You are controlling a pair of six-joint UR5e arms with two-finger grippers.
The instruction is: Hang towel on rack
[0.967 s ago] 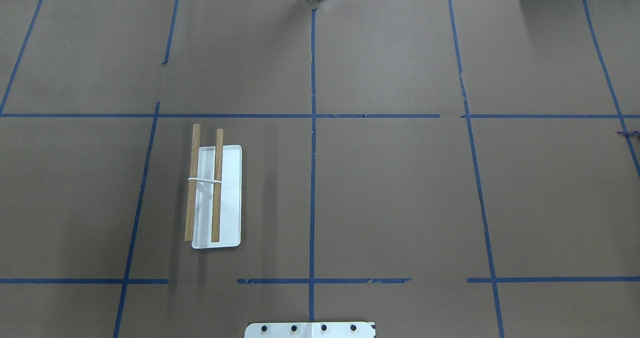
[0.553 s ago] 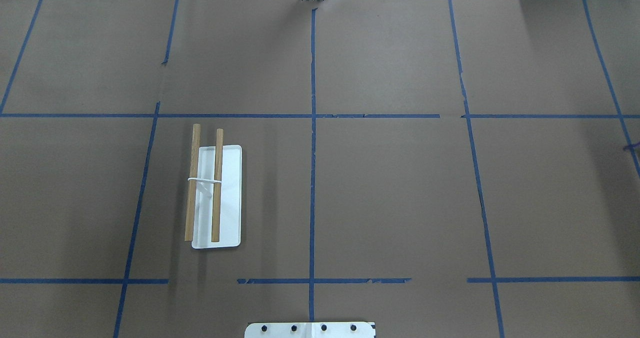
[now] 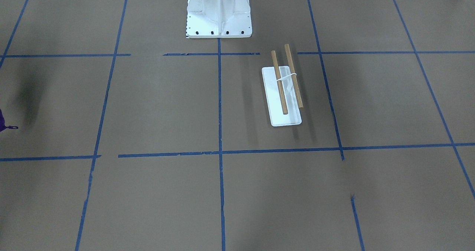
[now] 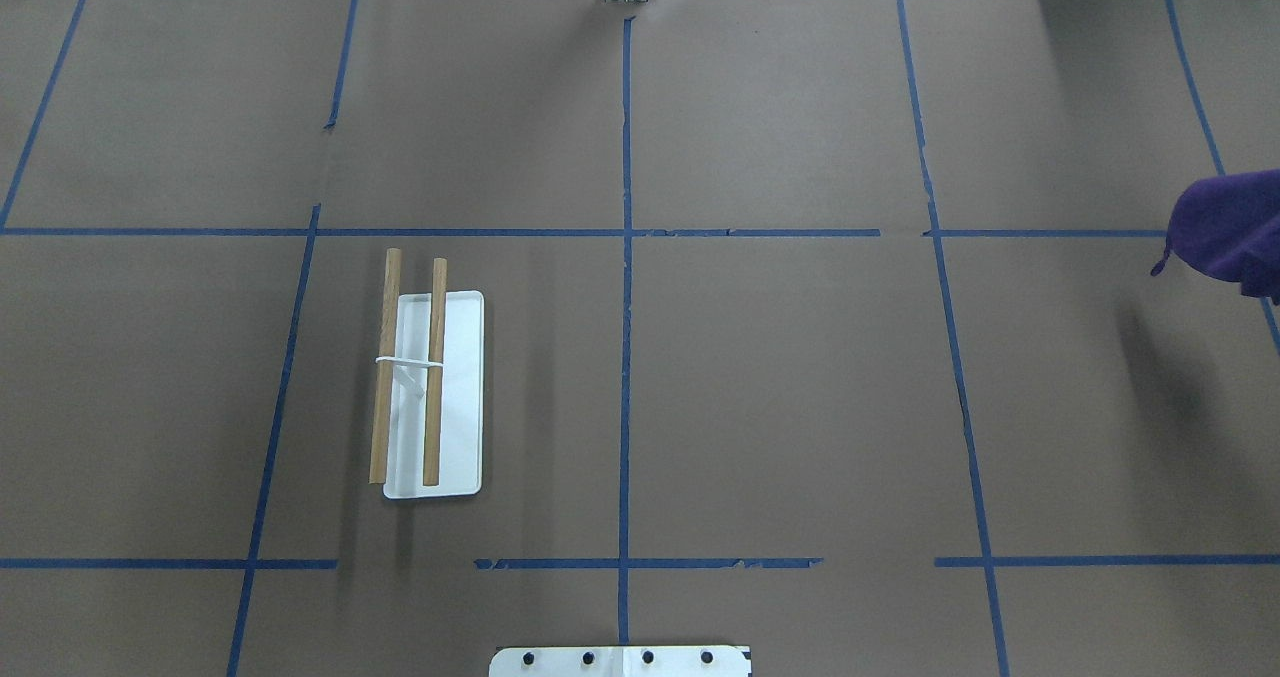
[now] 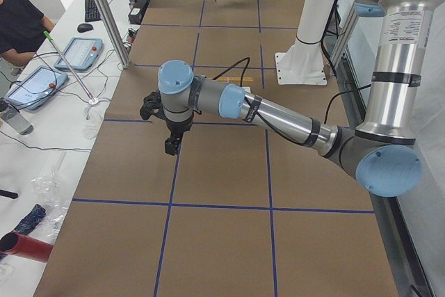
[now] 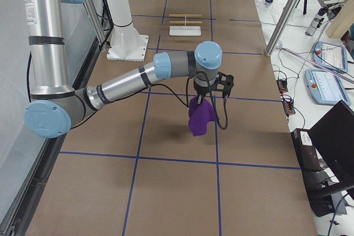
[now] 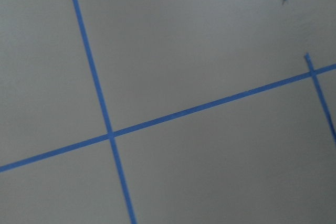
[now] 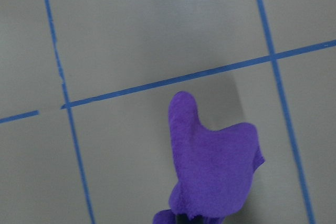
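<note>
Dangling towel (image 6: 200, 120) hangs vertically; rack (image 4: 460, 397) runs lengthwise front-to-back.

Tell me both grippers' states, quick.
Left gripper: empty; open or closed, cannot tell.
Right gripper: purple towel hangs from it; jaws closed on it.

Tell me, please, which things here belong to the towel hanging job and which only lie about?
For the job: purple towel, hanging above the table; rack with two wooden rods.
Only lying about: white pedestal; red cylinder; control tablets.
</note>
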